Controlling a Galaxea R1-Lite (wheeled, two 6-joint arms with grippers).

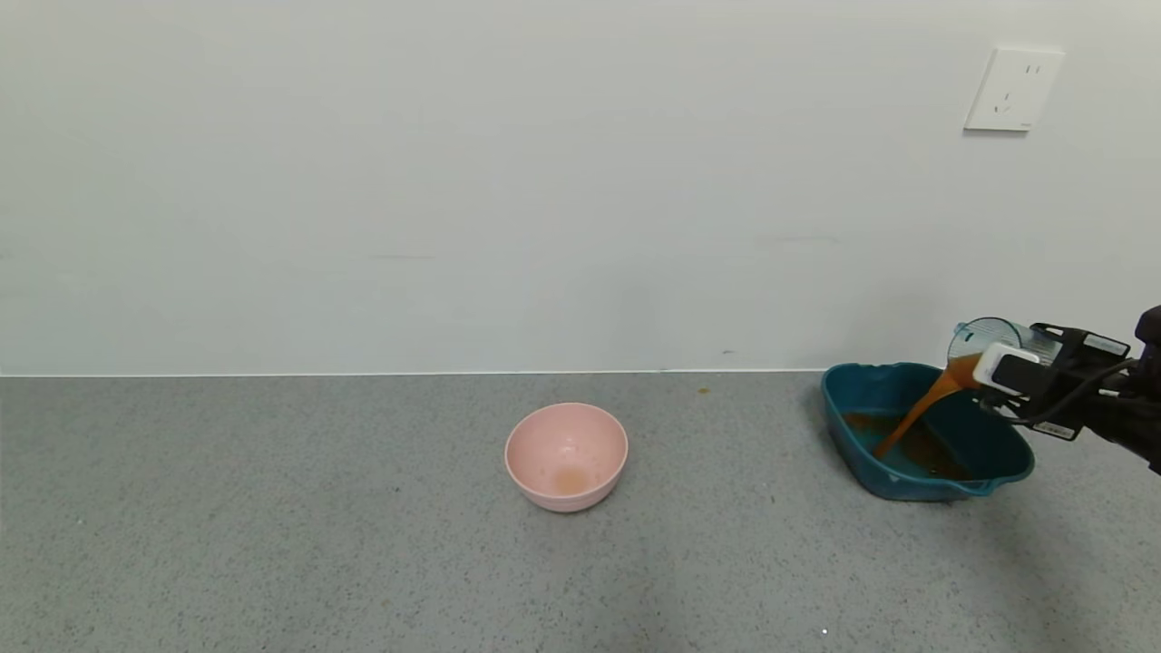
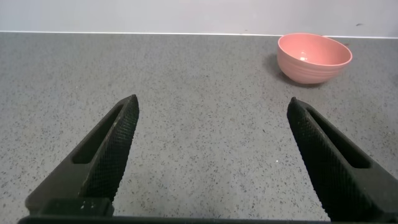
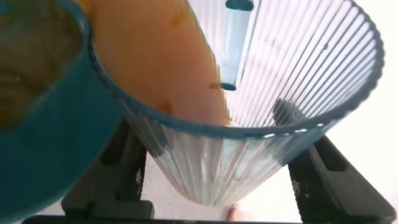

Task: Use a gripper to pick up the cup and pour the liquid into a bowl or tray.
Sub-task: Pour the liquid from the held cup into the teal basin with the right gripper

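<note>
Over on the left, the left gripper [image 2: 211,162] hangs low above the grey counter [image 1: 272,544], its two black fingers [image 2: 109,149] spread wide with nothing between them. Mid-counter sits one round pink bowl [image 1: 566,456], a faint orange smear at its bottom. Off to the right stands one dark teal basin [image 1: 925,431], a brown pool spreading across its floor. Above its far right rim, the right gripper [image 1: 1025,367] clamps the one ribbed cup [image 1: 984,340] between its fingers [image 3: 124,168], tipped hard over, and the orange-brown liquid [image 1: 916,413] streams from the rim down into the basin.
</note>
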